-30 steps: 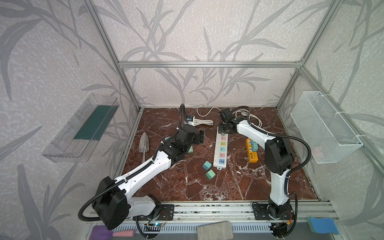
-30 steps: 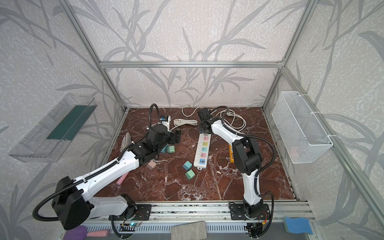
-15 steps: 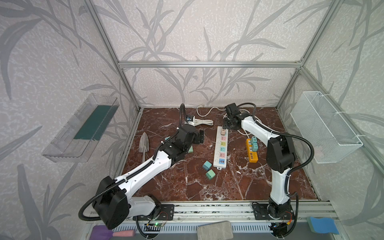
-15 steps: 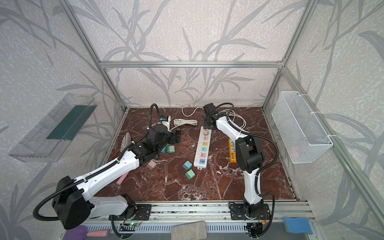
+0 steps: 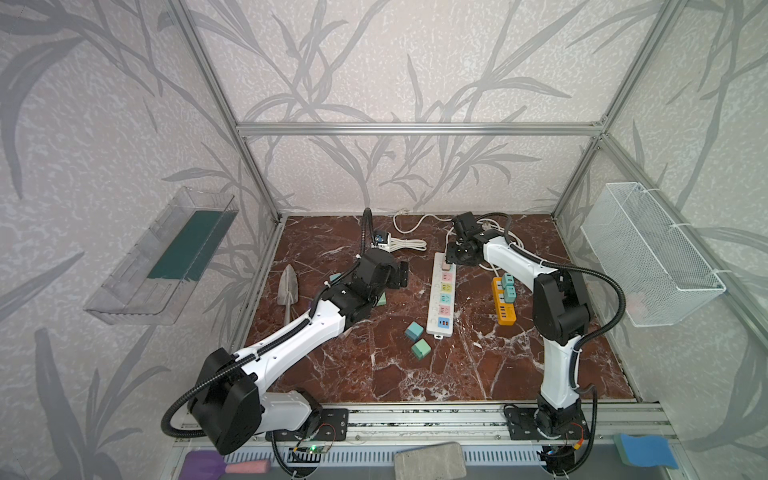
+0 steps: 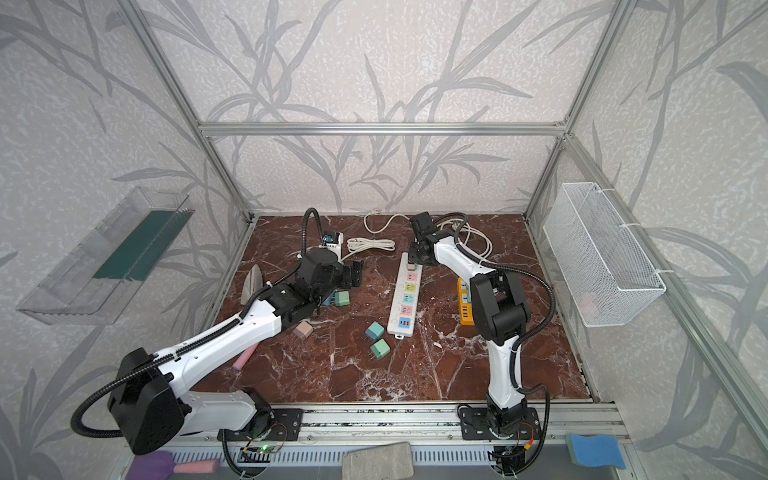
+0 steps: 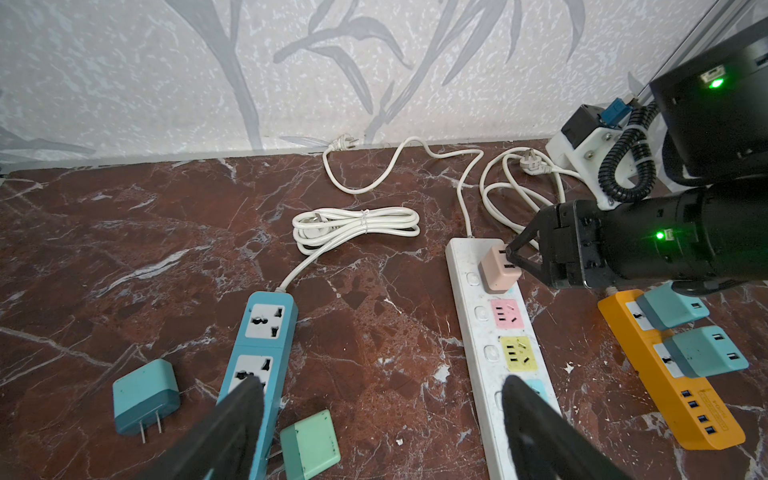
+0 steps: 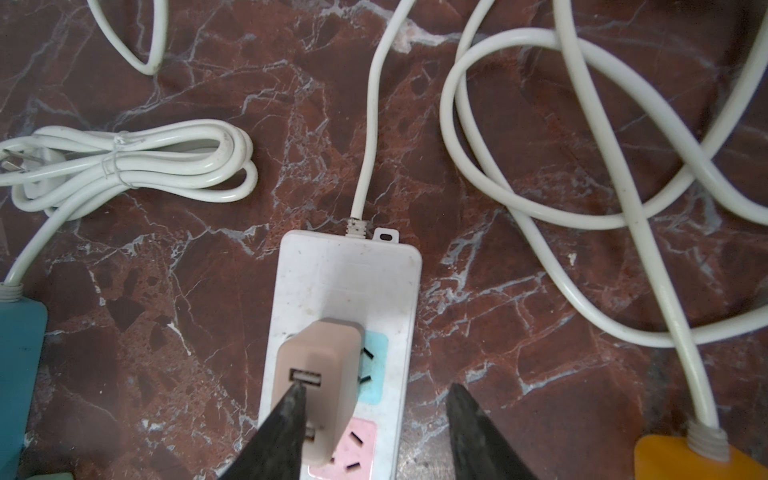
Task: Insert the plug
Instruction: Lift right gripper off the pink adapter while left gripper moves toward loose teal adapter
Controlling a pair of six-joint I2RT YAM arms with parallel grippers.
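A beige-pink plug stands in the end socket of the white power strip, at the strip's cord end. My right gripper is open just above it. One fingertip rests on the plug's USB face, and the other hangs beside the strip, clear of the plug. Both top views show this right gripper at the far end of the strip. My left gripper is wide open and holds nothing. It hovers over the floor between the blue strip and the white strip.
A mint plug and a teal plug lie by the blue strip. An orange strip with two teal plugs sits to the right. White cords loop behind the strips. More loose plugs lie mid-floor, and a trowel lies at the left.
My right gripper has shifted slightly over the far end of the white strip, staying at the plug. The left arm has kept its place.
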